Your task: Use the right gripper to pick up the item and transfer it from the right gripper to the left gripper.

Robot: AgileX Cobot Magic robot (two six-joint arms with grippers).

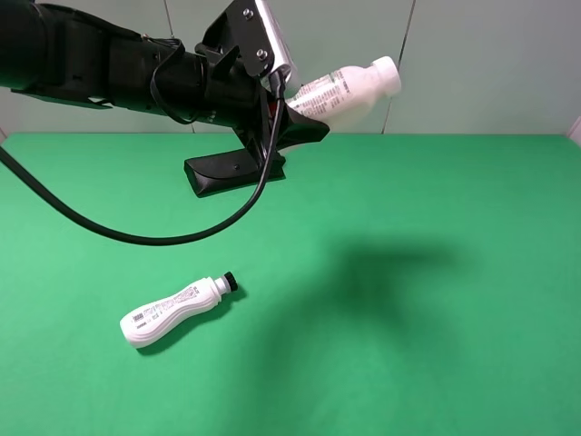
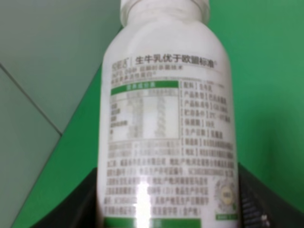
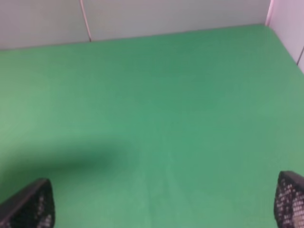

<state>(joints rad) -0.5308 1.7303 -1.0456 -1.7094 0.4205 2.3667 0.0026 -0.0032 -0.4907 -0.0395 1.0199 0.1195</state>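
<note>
A green desk (image 1: 436, 363) fills my screens, with pale wall (image 1: 472, 64) panels standing behind its far edge. From the high camera I see the left gripper (image 1: 300, 123) raised in the air over the far edge of the desk, left of the middle, with its black cable (image 1: 136, 238) looping down toward the left edge. Its fingers are pinching the item (image 1: 349, 88) by the base end. The bottle lies nearly level, clear of the desk, and its wide white cap points toward the right edge and slightly up. On my left wrist feed the item (image 2: 166, 133) fills the frame, printed label facing the lens, with the dark fingers (image 2: 266, 199) pressed against both sides of it.

The right gripper (image 3: 164, 209) shows only on its own wrist feed: its fingers (image 3: 33, 206) are spread wide apart, with bare green desk between them and nothing held.

A black case (image 1: 227, 173) lies at the far edge, below the left gripper. A curvy white bottle (image 1: 177, 312) with a small black cap lies on its side near the front-left corner
</note>
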